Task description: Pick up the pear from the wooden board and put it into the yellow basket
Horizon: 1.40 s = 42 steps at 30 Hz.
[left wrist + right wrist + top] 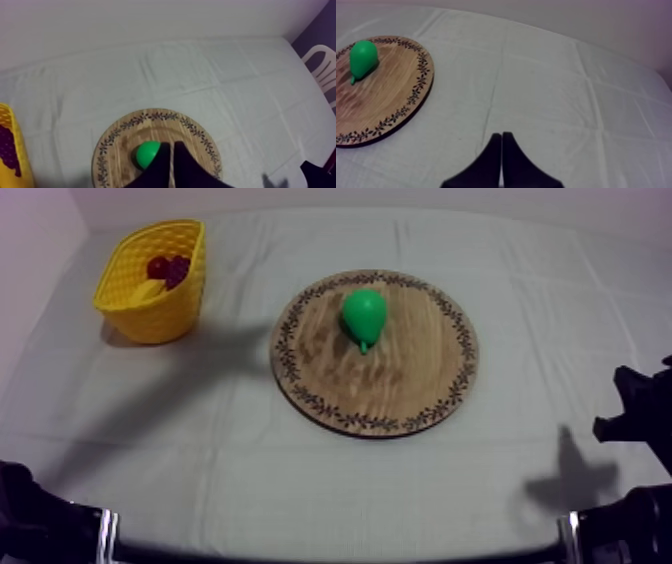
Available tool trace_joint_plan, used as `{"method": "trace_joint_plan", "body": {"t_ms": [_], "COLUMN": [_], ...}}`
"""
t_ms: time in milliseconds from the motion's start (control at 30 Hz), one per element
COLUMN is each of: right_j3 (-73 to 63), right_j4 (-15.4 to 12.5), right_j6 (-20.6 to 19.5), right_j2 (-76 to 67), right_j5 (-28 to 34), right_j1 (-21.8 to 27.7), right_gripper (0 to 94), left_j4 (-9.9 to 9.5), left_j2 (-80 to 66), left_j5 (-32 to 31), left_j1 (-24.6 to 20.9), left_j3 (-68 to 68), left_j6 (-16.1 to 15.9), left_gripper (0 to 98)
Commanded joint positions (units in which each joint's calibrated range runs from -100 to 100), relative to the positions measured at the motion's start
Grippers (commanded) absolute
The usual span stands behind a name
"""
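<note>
Grey-clothed table [250, 473]; green toy pear [363, 315] lies mid-frame on round wooden board [425, 378], ungrasped; my left fingers [159, 166] and right fingers [495, 155] together; next I'd open left.

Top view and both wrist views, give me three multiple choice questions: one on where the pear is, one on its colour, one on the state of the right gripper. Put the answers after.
1. Where is the pear?
A. on the wooden board
B. in the yellow basket
C. beside the basket

2. What colour is the pear?
A. yellow
B. red
C. green

3. How is the right gripper?
A. open
B. shut on nothing
C. shut on the pear

Answers:
1 A, it lies inside the board's patterned rim.
2 C, it is plainly green in every view.
3 B, its fingers lie together as a narrow wedge with nothing between them.
</note>
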Motion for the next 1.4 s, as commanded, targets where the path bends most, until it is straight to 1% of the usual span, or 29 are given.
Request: {"method": "trace_joint_plan", "body": {"t_ms": [0, 67, 133, 300, 367, 433, 500, 567, 600, 667, 700, 733, 800, 900, 1033, 1200, 1367], "right_j3": [0.05, 0.05, 0.05, 0.05, 0.05, 0.05, 0.05, 0.05, 0.05, 0.05, 0.05, 0.05, 0.05, 0.05, 0.05, 0.05, 0.05], "right_j4": [0.02, 0.02, 0.02, 0.02, 0.02, 0.02, 0.02, 0.02, 0.02, 0.02, 0.02, 0.02, 0.02, 0.02, 0.02, 0.02, 0.02], "right_j6": [0.02, 0.02, 0.02, 0.02, 0.02, 0.04, 0.06, 0.06, 0.07, 0.07, 0.07, 0.07, 0.07, 0.07, 0.07, 0.07, 0.04], "right_j2": [-0.05, -0.05, -0.05, -0.05, -0.05, -0.05, -0.05, -0.05, -0.05, -0.05, -0.05, -0.05, -0.05, -0.05, -0.05, -0.05, -0.05], "right_j5": [0.01, 0.01, 0.01, 0.01, 0.01, 0.01, 0.01, 0.01, 0.01, 0.01, 0.01, 0.01, 0.01, 0.01, 0.01, 0.01, 0.01], "right_j1": [0.00, 0.00, 0.00, 0.00, 0.00, 0.00, 0.00, 0.00, 0.00, 0.00, 0.00, 0.00, 0.00, 0.00, 0.00, 0.00, 0.00], "right_gripper": [0.3, 0.3, 0.3, 0.3, 0.3, 0.3, 0.3, 0.3, 0.3, 0.3, 0.3, 0.3, 0.3, 0.3, 0.3, 0.3, 0.3], "left_j4": [-1.32, -2.06, -2.36, -1.84, -1.73, -1.72, -1.81, -1.85, -1.74, -0.93, -0.48, -0.03, 0.74, 1.77, 2.88, 3.70, 4.03], "left_j2": [2.20, 3.77, 5.12, 7.58, 8.25, 8.84, 9.39, 9.86, 10.07, 10.45, 10.64, 10.84, 11.27, 11.77, 12.24, 13.27, 15.60], "left_j5": [0.03, 0.29, 0.86, 3.09, 4.22, 5.25, 6.01, 6.94, 7.32, 7.81, 8.00, 8.47, 9.54, 10.94, 13.06, 14.12, 13.42], "left_j1": [0.47, 0.78, 0.93, 0.94, 0.99, 1.07, 1.19, 1.24, 1.26, 1.26, 1.25, 1.24, 1.15, 0.84, 0.49, 0.33, 0.27], "left_j3": [-0.26, -0.69, -1.33, -3.42, -4.35, -5.22, -5.84, -6.14, -6.07, -5.43, -5.18, -5.10, -5.12, -5.05, -4.89, -4.60, -4.80], "left_j6": [2.03, 2.84, 3.39, 3.36, 3.50, 3.85, 4.51, 5.46, 6.24, 8.18, 8.81, 9.11, 9.51, 9.35, 8.40, 8.07, 8.68], "left_gripper": [0.1, 0.1, 0.1, 0.4, 3.6, 9.2, 18.0, 32.8, 42.9, 67.6, 76.4, 82.5, 89.9, 94.5, 96.3, 96.7, 96.8]}}
